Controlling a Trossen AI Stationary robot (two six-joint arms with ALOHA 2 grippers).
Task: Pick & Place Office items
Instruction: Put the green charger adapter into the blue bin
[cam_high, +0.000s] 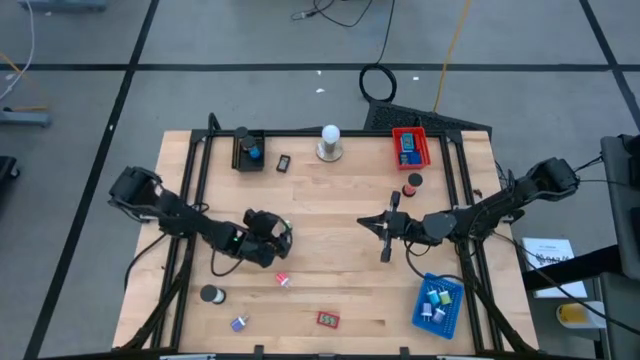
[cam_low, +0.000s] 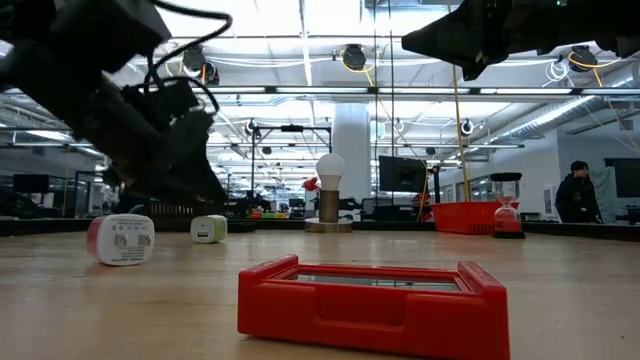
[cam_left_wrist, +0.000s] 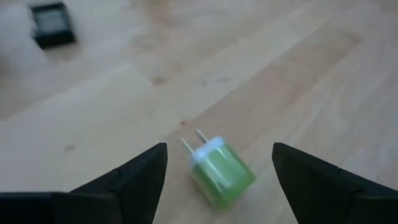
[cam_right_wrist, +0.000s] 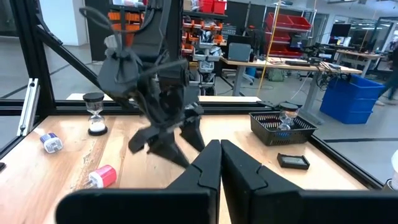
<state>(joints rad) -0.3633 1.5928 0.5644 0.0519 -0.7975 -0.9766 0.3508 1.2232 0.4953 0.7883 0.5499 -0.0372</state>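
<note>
A small green charger plug lies on its side on the wooden table, its two prongs pointing away from my wrist. My left gripper is open, slanting down over it, with one dark finger on either side and a gap to each. In the low view the green plug sits just right of that gripper. My right gripper hovers shut and empty over the table's middle right. A red-and-white plug, a flat red piece, a purple piece and a small black piece lie loose.
A black tray stands at the far left, a red tray at the far right, and a blue tray holding several items at the near right. A white bulb on a grey base and two small hourglasses also stand here.
</note>
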